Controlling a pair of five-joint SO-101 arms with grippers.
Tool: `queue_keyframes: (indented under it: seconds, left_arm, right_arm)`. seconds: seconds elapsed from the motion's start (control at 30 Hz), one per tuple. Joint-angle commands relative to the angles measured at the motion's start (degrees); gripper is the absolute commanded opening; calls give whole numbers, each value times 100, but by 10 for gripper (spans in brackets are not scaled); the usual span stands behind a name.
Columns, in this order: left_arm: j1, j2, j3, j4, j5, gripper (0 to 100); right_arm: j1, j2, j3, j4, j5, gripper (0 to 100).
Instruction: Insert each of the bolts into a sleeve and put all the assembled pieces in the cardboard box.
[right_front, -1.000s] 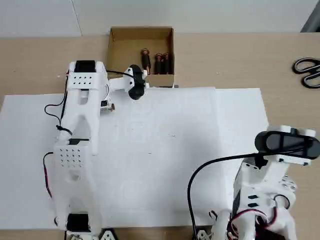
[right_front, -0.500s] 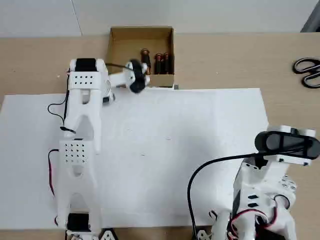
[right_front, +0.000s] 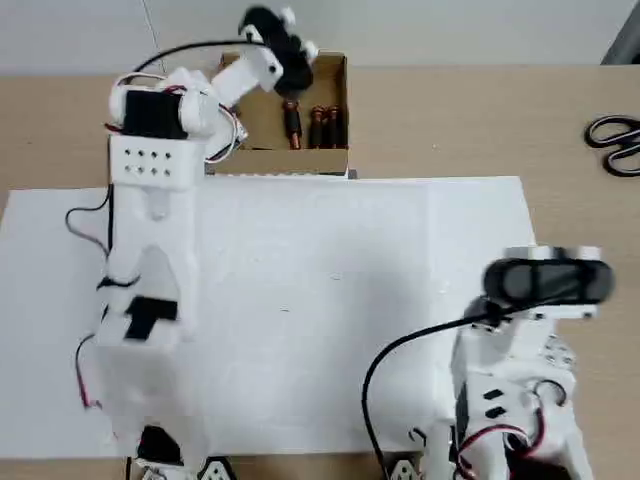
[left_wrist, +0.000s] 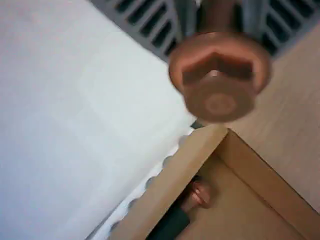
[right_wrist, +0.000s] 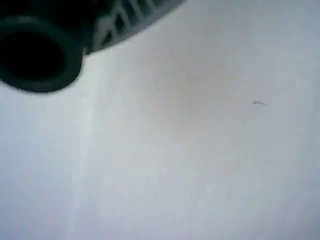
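The left claw (left_wrist: 219, 15) is clamping a copper bolt (left_wrist: 220, 75) by its shank, with the hexagonal flanged head facing the wrist camera. Whether a sleeve is sitting on it cannot be told. In the high view the left arm (right_front: 150, 200) is spanning the left side of the white sheet (right_front: 330, 300), its wrist hanging over the far left part of the cardboard box (right_front: 232, 110). The box is standing on the wooden tabletop (right_front: 450, 120), just beyond the sheet's far edge. Three assembled pieces (right_front: 317, 125), with dark sleeves and copper heads, are lying side by side inside the box toward its right wall. The right arm (right_front: 515, 390) is sitting folded at the sheet's near right corner, its claw (right_wrist: 117, 22) hanging over the sheet; whether it is wide or narrow cannot be told. Scissors (right_front: 615, 132) are lying at the tabletop's right edge, well apart from the box.
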Motion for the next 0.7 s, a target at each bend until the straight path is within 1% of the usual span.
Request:
queue_keyframes:
  seconds: [0.0, 0.07, 0.17, 0.3, 0.43, 0.53, 0.67]
  left_arm:
    - [369, -1662, 831, 53, 905, 5]
    - [536, -2365, 1288, 53, 1477, 5]
    - [712, -3411, 1851, 53, 1969, 5]
    - [853, -4677, 2686, 44, 2057, 5]
    - [782, -5925, 3741, -185, 2092, 5]
    - [607, -6910, 4892, -624, 2154, 5]
    - [457, -8343, 6730, -1662, 2875, 5]
  right_arm:
    - [-532, 224, 44, -40, 26, 2]
    - [-655, 444, 35, 48, 35, 2]
    - [-778, 796, 0, 31, 62, 2]
    - [-1270, 980, 0, -48, 18, 2]
    - [-1754, 980, 0, -303, 26, 2]
    - [-1965, 866, 35, -444, 26, 2]
    - [-2229, 629, 44, -435, 26, 2]
